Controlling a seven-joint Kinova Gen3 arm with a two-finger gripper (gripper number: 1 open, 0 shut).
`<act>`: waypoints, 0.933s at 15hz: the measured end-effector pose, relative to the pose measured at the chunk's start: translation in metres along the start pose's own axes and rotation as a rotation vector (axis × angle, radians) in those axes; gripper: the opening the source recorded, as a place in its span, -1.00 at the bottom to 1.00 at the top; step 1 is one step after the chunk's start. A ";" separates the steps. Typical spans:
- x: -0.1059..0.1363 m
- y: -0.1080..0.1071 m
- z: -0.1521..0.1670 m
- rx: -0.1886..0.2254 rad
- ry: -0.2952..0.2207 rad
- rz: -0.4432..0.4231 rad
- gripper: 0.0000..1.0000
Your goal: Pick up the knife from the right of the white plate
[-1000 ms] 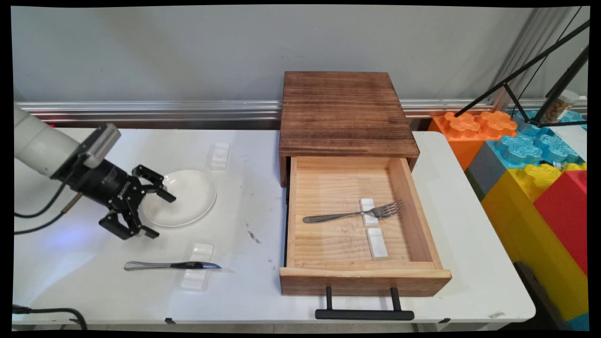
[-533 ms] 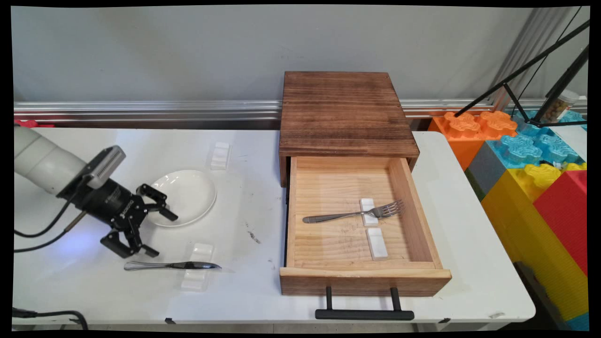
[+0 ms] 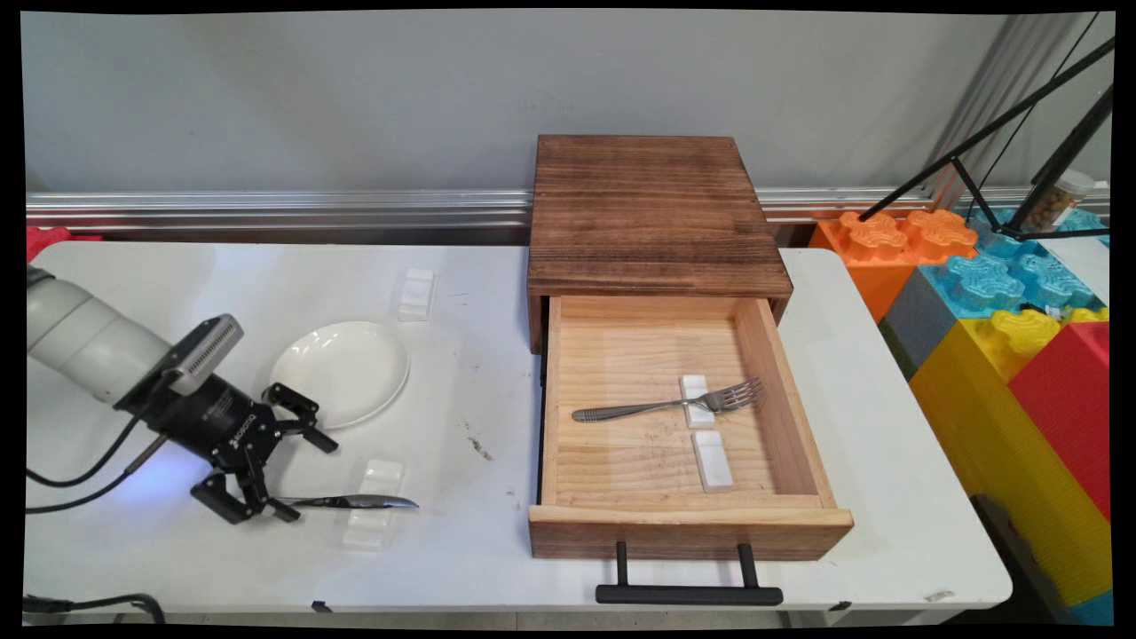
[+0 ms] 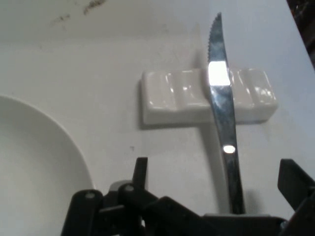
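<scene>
The gripper [image 3: 306, 475] is hanging low over the left part of the white counter [image 3: 461, 568], its fingers [image 3: 321, 439] spread open and straddling the handle end of a knife [image 3: 351, 501]. In the main view the gripper is covering the knife's handle, so only the blade and part of the shaft are showing. In the hand view the knife [image 4: 224, 128] is running up between the two fingers [image 4: 140, 172], its lower end disappearing behind the gripper's black linkage; whether either finger is touching the metal cannot be told. The blade is lying across a white cutlery rest [image 4: 182, 96], with the serrated tip reaching past it.

A white plate [image 3: 342, 373] is sitting just beyond the gripper, empty; in the hand view only its curved edge [image 4: 44, 162] is showing, cut off at the left. A second white rest [image 3: 415, 294] is lying near the far side of the plate, pale against the counter and hard to make out.

To the right, a dark wooden box [image 3: 652, 217] is standing with its light wooden drawer [image 3: 568, 399] pulled open. Inside the drawer, a fork [image 3: 666, 404] is lying with its neck across a white rest [image 3: 697, 399], and another white rest [image 3: 713, 461] is lying bare just nearer the drawer's front. Coloured foam blocks [image 3: 1003, 337] are stacked off the counter's right end.
</scene>
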 end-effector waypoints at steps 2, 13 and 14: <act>-0.003 0.003 0.003 -0.004 0.002 -0.001 1.00; -0.011 0.016 0.016 0.012 0.020 0.009 1.00; -0.011 0.017 0.016 0.015 0.022 0.011 1.00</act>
